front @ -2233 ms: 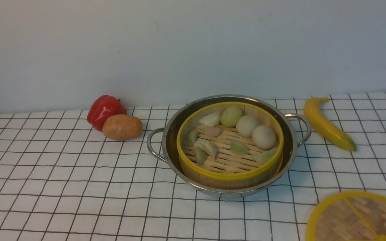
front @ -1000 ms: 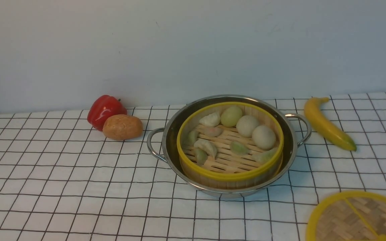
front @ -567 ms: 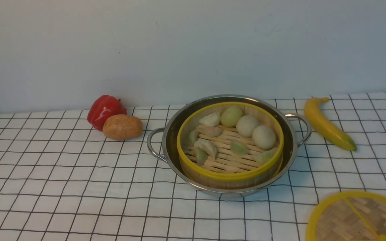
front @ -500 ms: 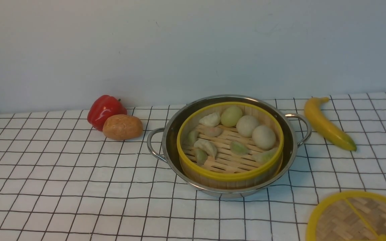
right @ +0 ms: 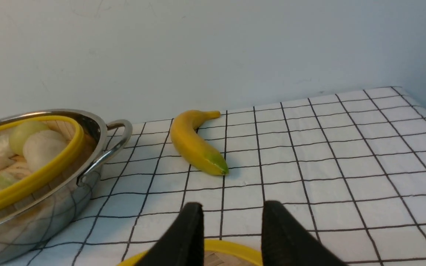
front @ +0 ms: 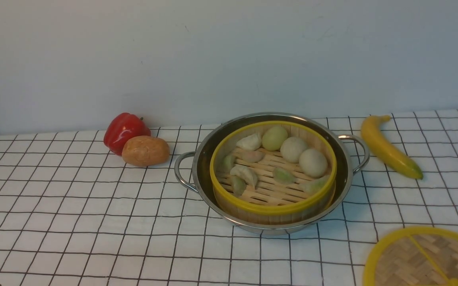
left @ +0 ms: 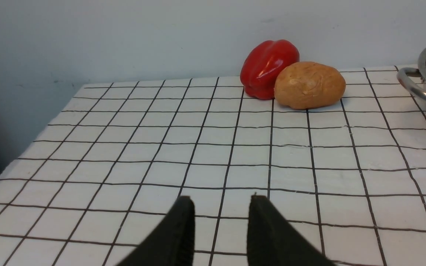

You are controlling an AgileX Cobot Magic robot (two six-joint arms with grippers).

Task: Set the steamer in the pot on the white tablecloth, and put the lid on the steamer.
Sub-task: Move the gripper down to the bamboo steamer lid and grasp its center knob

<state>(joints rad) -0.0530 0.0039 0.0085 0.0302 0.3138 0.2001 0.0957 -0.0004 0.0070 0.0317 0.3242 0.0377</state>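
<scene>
Front view: a white tablecloth (front: 74,206) with a thin black grid is seen spread up to a pale wall (front: 229,55). At the far left a red pepper (front: 125,129) is laid close to the wall. A potato (front: 145,151) (or perhaps a bread roll; which one cannot be told) is set touching it, on its right and slightly nearer. Right of centre the pot (front: 199,159) is stood on the cloth, with its two loop handles turned to left and right. The steamer (front: 270,209) is seated upright inside the pot, its yellow rim raised a little above the steel rim. Pale dumplings (front: 245,173) and round buns (front: 313,163) are spread over its slatted floor, and it is left uncovered. Further right a banana (front: 386,147) is laid on the cloth, near the pot's right handle but apart from it. At the near right corner the lid (front: 404,262) is laid flat on the cloth, partly cut off by the frame and well apart from the pot.

Left wrist view: the left gripper (left: 221,199) is held over bare cloth, its two black fingers spread and nothing caught between them. The pepper and potato are seen well beyond it.

Right wrist view: the right gripper (right: 232,204) is held over the lid's yellow rim, fingers likewise spread and nothing gripped. The lid is not touched. The banana is seen beyond the fingertips.
</scene>
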